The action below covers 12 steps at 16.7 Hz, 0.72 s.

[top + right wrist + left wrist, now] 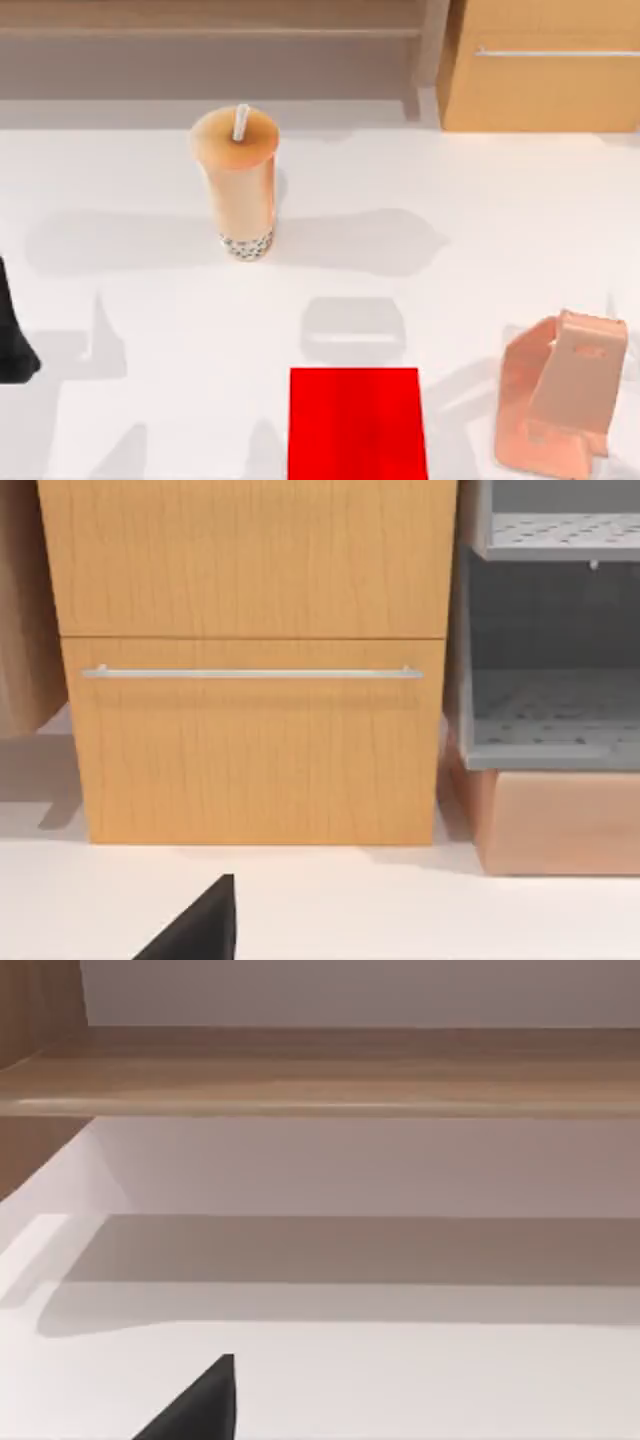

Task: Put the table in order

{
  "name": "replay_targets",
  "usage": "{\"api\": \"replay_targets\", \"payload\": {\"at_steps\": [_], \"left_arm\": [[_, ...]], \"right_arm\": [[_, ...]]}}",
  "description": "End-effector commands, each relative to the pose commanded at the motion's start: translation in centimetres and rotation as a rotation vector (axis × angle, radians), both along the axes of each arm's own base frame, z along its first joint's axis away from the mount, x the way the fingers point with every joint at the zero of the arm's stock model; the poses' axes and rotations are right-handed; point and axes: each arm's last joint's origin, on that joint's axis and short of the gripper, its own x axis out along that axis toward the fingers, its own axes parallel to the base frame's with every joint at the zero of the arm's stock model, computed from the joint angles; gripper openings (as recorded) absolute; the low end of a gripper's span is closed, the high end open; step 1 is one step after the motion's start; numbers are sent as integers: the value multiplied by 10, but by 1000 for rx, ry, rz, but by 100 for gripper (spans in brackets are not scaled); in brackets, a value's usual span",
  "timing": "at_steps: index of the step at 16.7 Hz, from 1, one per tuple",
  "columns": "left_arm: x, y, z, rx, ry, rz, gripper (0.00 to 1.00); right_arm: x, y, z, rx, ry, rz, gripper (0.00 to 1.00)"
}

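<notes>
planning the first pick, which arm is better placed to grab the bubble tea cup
Probably left. The cup stands upright left of the table's middle, nearer the left arm at the left edge. The pink stand sits at the right.

A bubble tea cup (237, 180) is being shown upright on the table (480, 180), well apart from a red mat (357, 423) and a pink stand (558, 397).
</notes>
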Motion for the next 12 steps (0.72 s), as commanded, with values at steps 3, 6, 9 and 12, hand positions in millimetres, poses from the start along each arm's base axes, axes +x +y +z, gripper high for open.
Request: {"api": "replay_targets", "payload": {"at_steps": [3, 6, 9, 12], "left_arm": [[0, 0, 0, 0, 0, 0, 100], [0, 0, 0, 0, 0, 0, 100], [0, 0, 0, 0, 0, 0, 100], [0, 0, 0, 0, 0, 0, 100]], "right_arm": [[0, 0, 1, -10, 8, -1, 100], [2, -1, 5, -100, 84, -3, 100], [7, -2, 14, -279, 224, 15, 100], [16, -4, 24, -541, 407, 85, 100]]}}
